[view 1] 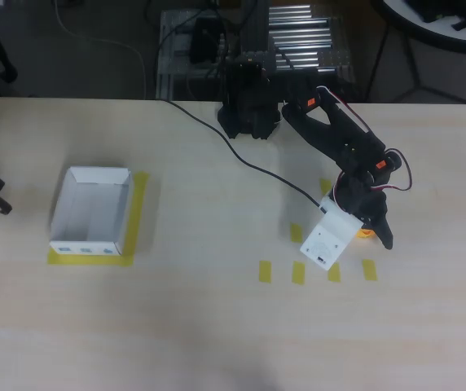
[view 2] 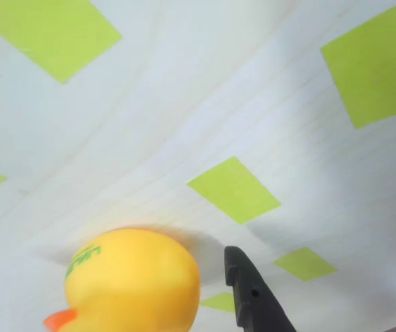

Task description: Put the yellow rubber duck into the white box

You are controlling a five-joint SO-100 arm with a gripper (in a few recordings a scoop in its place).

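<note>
A long, pale wood-grain table (view 1: 217, 326) is stretching across the room, even light falling softly on it. Behind its far edge a ribbed silver metal rack (view 1: 298, 41) is standing on a dim grey floor (view 1: 70, 49), black cables trailing around it.

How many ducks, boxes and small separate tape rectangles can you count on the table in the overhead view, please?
Yellow rubber duck: 1
White box: 1
Small yellow tape rectangles: 6 visible; the arm may hide more
Total: 8
</note>
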